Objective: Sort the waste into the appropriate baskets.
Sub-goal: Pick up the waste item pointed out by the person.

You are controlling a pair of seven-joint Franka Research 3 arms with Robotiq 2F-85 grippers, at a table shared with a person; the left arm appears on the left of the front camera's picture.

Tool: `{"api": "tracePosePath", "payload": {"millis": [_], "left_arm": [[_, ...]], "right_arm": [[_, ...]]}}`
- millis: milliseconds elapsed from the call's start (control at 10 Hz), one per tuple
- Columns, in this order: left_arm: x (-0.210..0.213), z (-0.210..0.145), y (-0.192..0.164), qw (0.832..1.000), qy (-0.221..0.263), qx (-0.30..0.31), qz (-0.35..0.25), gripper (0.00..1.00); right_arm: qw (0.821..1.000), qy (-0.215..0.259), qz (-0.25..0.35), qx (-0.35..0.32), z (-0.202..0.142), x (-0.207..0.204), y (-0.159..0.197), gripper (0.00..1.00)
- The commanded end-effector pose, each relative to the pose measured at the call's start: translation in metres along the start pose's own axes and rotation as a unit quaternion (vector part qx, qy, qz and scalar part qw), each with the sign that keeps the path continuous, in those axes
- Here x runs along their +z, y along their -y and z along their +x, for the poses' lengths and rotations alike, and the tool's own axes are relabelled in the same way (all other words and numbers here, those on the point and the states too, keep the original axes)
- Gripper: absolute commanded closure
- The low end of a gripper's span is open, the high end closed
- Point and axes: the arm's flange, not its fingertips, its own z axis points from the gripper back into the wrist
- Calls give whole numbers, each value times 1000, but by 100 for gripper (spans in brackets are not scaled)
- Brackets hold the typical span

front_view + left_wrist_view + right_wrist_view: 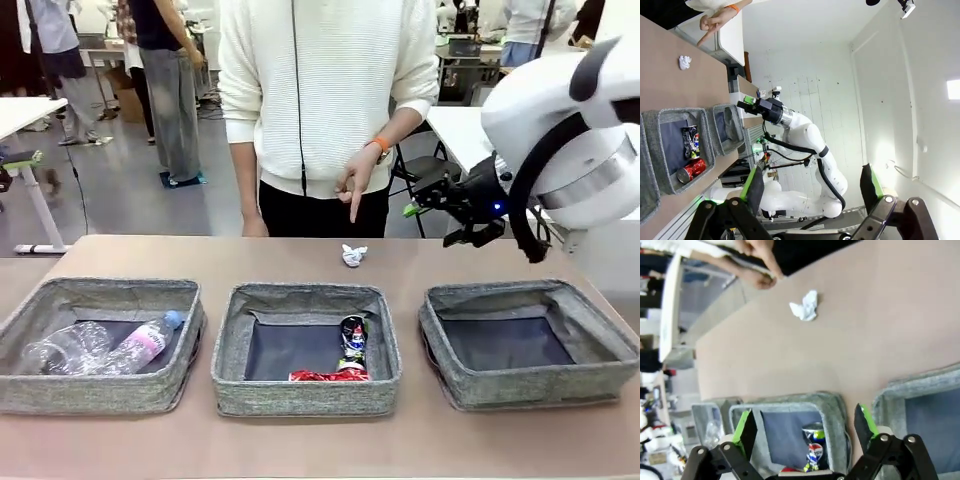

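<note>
Three grey baskets point(100, 395) sit low in frame: two bottles point(140, 345) left, two cans point(352, 345) centre. One paper wad point(354, 255) lies mid-worktop. Both pincers point(810, 195) point(802, 432) gape empty.

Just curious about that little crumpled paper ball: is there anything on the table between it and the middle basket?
No. In the front view, bare brown tabletop separates the paper wad from the middle basket's far wall.

Table point(300, 440): three baskets point(308, 348), paper wad point(353, 255).
</note>
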Motion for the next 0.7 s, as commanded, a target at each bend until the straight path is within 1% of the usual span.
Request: {"api": "tracePosePath", "payload": {"millis": [0, 100, 200, 300, 400, 500, 600], "left_arm": [[-1, -1, 1, 1000, 0, -8, -10, 0], [-1, -1, 1, 1000, 0, -8, -10, 0], [-1, -1, 1, 1000, 0, -8, -10, 0], [-1, -1, 1, 1000, 0, -8, -10, 0], [-1, -1, 1, 1000, 0, -8, -10, 0], [-1, -1, 1, 1000, 0, -8, -10, 0], [-1, -1, 1, 1000, 0, -8, -10, 0]], "right_arm": [[1000, 2, 2, -1, -4, 2, -3, 0], [993, 78, -82, 43, -14, 1, -7, 0], [988, 49, -107, 105, -5, -24, -12, 0], [987, 20, -82, 136, 11, -49, -19, 0], [985, -2, -76, 153, 31, -76, -26, 0], [983, -39, -73, 164, 42, -99, -30, 0], [981, -59, -78, 170, 51, -122, -31, 0]]}}
